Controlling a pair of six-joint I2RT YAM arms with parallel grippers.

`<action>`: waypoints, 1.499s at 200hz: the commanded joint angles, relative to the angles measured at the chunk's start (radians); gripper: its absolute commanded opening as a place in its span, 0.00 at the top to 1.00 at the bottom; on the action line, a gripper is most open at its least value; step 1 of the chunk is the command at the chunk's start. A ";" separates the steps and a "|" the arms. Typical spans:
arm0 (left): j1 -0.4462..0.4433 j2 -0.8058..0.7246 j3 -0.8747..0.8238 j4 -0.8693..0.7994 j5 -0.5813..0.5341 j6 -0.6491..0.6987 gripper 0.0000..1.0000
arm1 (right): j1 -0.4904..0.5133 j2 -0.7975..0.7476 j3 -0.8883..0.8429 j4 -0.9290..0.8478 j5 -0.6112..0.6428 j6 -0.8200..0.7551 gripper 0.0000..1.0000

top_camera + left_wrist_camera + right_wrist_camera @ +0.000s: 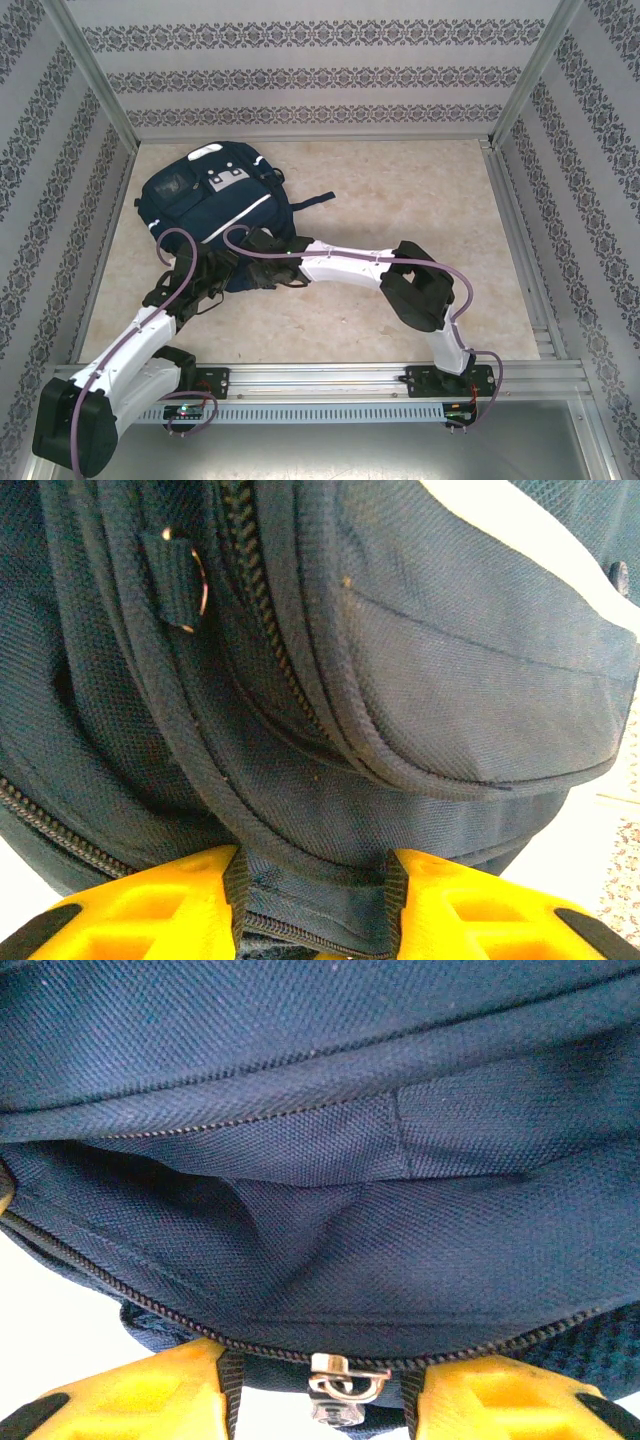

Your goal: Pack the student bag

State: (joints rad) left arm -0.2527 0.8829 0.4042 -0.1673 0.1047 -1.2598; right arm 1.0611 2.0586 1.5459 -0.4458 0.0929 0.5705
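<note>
The student bag (205, 215) lies flat toward ten o'clock on the table (420, 200), its light patches at the twelve o'clock end and a white strip (247, 212) crossing its front. It looks soft and floppy: the navy weave sags into folds with no stiff shell, so it will likely slump and drag rather than lift as one piece (how full it is cannot be told, though it looks fairly light). The cloth should give the pads good friction, and nothing about it seems fragile. The best places to hold are probably the corded seams and the zipper hardware, not the loose panels, which would only bunch. At the bag's six o'clock edge the left gripper (315, 868) stands with its jaws parted around a seam band, which lies flat between the yellow fingers (170, 900) and looks unpinched, so I read it as open. A small metal ring (190, 580) sits on a loop beside a closed zipper (265, 610). Toward five o'clock the right gripper (320, 1360) is also open, with the metal zipper pull (342, 1385) between its jaws and touching neither one. That pull looks like the natural handle for opening the bag.
</note>
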 commanded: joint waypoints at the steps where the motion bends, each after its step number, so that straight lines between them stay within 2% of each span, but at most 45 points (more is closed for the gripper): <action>1: 0.012 0.013 -0.007 -0.002 0.012 0.020 0.57 | 0.015 0.035 0.050 -0.086 0.087 -0.002 0.52; 41: 0.012 0.021 -0.006 -0.002 0.006 0.027 0.57 | 0.014 -0.019 -0.012 -0.098 0.177 0.000 0.64; 71: 0.012 0.034 -0.009 0.008 0.012 0.024 0.57 | 0.016 -0.029 -0.023 -0.119 0.226 -0.011 0.65; 112: 0.013 0.035 -0.005 0.001 0.012 0.029 0.57 | 0.014 -0.054 -0.041 -0.117 0.269 -0.009 0.73; 141: 0.013 0.038 -0.007 0.004 0.014 0.027 0.57 | 0.016 -0.042 -0.029 -0.095 0.237 -0.046 0.73; 178: 0.012 0.037 -0.004 -0.001 0.018 0.031 0.57 | 0.015 -0.010 0.002 -0.065 0.171 -0.106 0.60; 185: 0.013 0.034 -0.004 -0.002 0.019 0.031 0.57 | 0.015 -0.007 0.009 -0.065 0.172 -0.115 0.60; 217: 0.012 0.035 -0.004 -0.004 0.018 0.031 0.56 | 0.015 0.002 0.033 -0.068 0.177 -0.147 0.80; 230: 0.012 0.035 -0.004 -0.003 0.020 0.031 0.56 | 0.015 -0.006 0.030 -0.069 0.177 -0.151 0.91; 247: 0.012 0.034 -0.003 -0.007 0.023 0.031 0.56 | 0.016 -0.026 0.011 -0.067 0.179 -0.155 1.00; 300: -0.001 -0.016 0.004 -0.042 0.090 -0.043 0.56 | 0.005 -0.118 -0.081 -0.034 0.109 -0.124 1.00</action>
State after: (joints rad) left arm -0.2531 0.9035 0.4042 -0.1555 0.1459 -1.2602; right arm 1.0817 2.0121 1.5078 -0.4988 0.2413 0.4343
